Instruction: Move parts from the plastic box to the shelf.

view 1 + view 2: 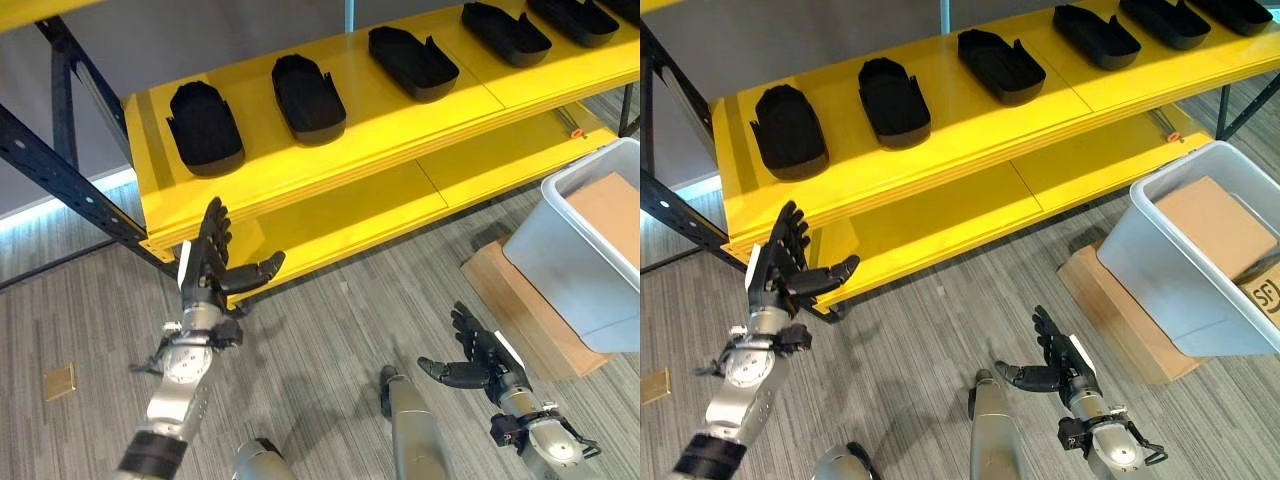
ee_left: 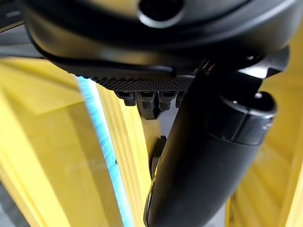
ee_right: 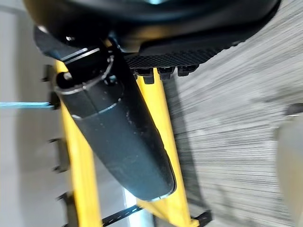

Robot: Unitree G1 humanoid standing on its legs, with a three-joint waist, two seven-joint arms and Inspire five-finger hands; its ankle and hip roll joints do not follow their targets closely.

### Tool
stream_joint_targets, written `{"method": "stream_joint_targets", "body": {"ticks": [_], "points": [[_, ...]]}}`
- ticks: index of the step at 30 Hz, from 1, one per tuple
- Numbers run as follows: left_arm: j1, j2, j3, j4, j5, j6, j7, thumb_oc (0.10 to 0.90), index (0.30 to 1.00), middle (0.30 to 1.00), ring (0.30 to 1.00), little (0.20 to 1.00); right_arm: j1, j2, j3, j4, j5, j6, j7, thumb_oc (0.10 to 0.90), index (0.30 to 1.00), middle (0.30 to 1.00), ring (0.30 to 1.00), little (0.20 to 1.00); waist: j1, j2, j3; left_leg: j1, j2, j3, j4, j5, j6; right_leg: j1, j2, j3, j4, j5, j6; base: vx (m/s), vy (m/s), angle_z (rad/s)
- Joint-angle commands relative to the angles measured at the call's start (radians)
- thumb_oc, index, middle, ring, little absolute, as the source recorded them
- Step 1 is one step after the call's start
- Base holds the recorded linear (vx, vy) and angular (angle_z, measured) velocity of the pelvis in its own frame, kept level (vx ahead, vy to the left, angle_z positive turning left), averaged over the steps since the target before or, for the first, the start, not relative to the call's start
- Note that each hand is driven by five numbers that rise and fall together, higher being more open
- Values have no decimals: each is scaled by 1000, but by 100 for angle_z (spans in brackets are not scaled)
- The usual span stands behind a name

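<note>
The parts (image 1: pixel 310 98) you are to move already lie as a row of dark, boat-shaped shells along the upper board of the yellow shelf (image 1: pixel 330 175), each with its long axis running front to back across the board, the nearest one (image 1: pixel 205 128) close to the board's left end. The plastic box (image 1: pixel 585 255), pale grey, stands on the floor at your right, resting on a brown cardboard box (image 1: pixel 520 315) just off the right end of the shelf's lower board; inside it you can see only brown cardboard (image 1: pixel 1215 225), no part. Both hands are empty. Your right hand (image 1: pixel 478 362) hangs low over the carpet floor (image 1: pixel 330 330), fingers straight and spread with the thumb out to the side, and it is the nearer to the box, which lies to its right and farther from you. Your left hand (image 1: pixel 212 262) is raised just in front of the left front corner of the shelf, fingers straight and fanned, thumb out, well apart from the box. By my judgement the coming reach falls to the right hand. As for writing, there is a printed mark on the cardboard at the box's right corner, and I do not read it off.
</note>
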Motion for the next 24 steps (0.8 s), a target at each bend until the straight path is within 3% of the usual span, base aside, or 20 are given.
{"method": "stream_joint_targets", "body": {"ticks": [1, 3, 4, 8, 10, 11, 13, 14, 15, 16, 17, 24], "points": [[-3, 21, 11, -115, -139, -122, -137, 900, 1000, 1000, 1000, 1000, 13, -2, -104, -105, -23, -120, -3, 900, 1000, 1000, 1000, 1000, 8, 2, -137, -72, 51, -127, -77, 196, 8, 164, -38, 56, -79, 10, 67, 36, -82, 4], [58, -4, 0, -118, -206, -105, -186, 900, 1000, 1000, 1000, 1000, 20, 2, -116, -108, -34, -127, -2, 900, 1000, 1000, 1000, 1000, 9, 13, -156, -17, 49, -116, -150, 245, 1, 203, -29, 47, -120, 13, 67, 43, -110, 1], [124, -18, -8, -127, -211, -87, -220, 900, 1000, 1000, 1000, 1000, 31, 5, -130, -117, -38, -132, 3, 900, 1000, 1000, 1000, 1000, 12, 28, -179, 33, 44, -105, -230, 298, -7, 239, -13, 36, -158, 10, 64, 37, -136, 4], [237, -49, -21, -147, -266, -50, -283, 900, 1000, 1000, 1000, 1000, 63, 2, -139, -130, -41, -139, 24, 900, 1000, 1000, 1000, 1000, 26, 48, -223, 93, 64, -104, -319, 393, -23, 300, 39, 17, -232, 1, 47, 9, -151, -2], [255, -56, -23, -149, -274, -40, -299, 900, 1000, 1000, 1000, 1000, 72, -1, -142, -132, -39, -140, 30, 900, 1000, 1000, 1000, 1000, 28, 53, -230, 95, 69, -110, -321, 406, -24, 316, 50, 13, -249, -2, 41, 7, -134, -14], [304, -68, -33, -151, -271, -21, -320, 900, 1000, 1000, 1000, 1000, 102, -4, -154, -123, -37, -143, 36, 900, 1000, 1000, 1000, 1000, 40, 57, -245, 92, 80, -144, -318, 502, -42, 375, 73, -13, -317, 3, 23, 0, -143, -3], [311, -71, -35, -149, -274, -16, -323, 900, 1000, 1000, 1000, 1000, 109, -6, -158, -125, -32, -141, 37, 900, 1000, 1000, 1000, 1000, 39, 55, -245, 79, 81, -142, -302, 506, -41, 400, 75, -25, -344, 5, 17, -20, -150, 28], [329, -73, -32, -145, -288, -7, -335, 900, 1000, 1000, 1000, 1000, 118, -11, -169, -121, -21, -141, 35, 900, 1000, 1000, 1000, 1000, 36, 44, -238, 59, 76, -110, -235, 460, -29, 439, 67, -41, -386, 16, 13, -48, -98, 46], [333, -71, -32, -143, -293, -6, -339, 900, 1000, 1000, 1000, 1000, 123, -14, -174, -124, -17, -138, 38, 900, 1000, 1000, 1000, 1000, 41, 40, -234, 54, 46, -121, -221, 431, -21, 444, 56, -40, -401, 24, 17, -73, 49, 55], [309, -82, -51, -122, -299, 3, -333, 900, 1000, 1000, 1000, 1000, 108, -6, -168, -119, -4, -134, 39, 900, 1000, 1000, 1000, 1000, 66, 20, -230, 48, -140, -222, -289, 302, 26, 441, 15, -54, -426, 63, 33, -47, 183, 56], [300, -95, -58, -111, -313, 14, -345, 900, 1000, 1000, 1000, 1000, 98, 11, -164, -109, -1, -135, 41, 900, 1000, 1000, 1000, 1000, 44, 14, -242, 89, -162, -175, -370, 257, 45, 441, 10, -69, -430, 82, 43, -30, 167, 39], [246, -79, -94, -71, -278, 12, -336, 900, 1000, 1000, 1000, 1000, 64, 81, -101, -67, 31, -112, 45, 900, 1000, 1000, 1000, 1000, 32, -17, -275, 168, -215, -116, -490, 248, 64, 437, -45, -41, -472, 144, 100, 35, 131, 3]]}}
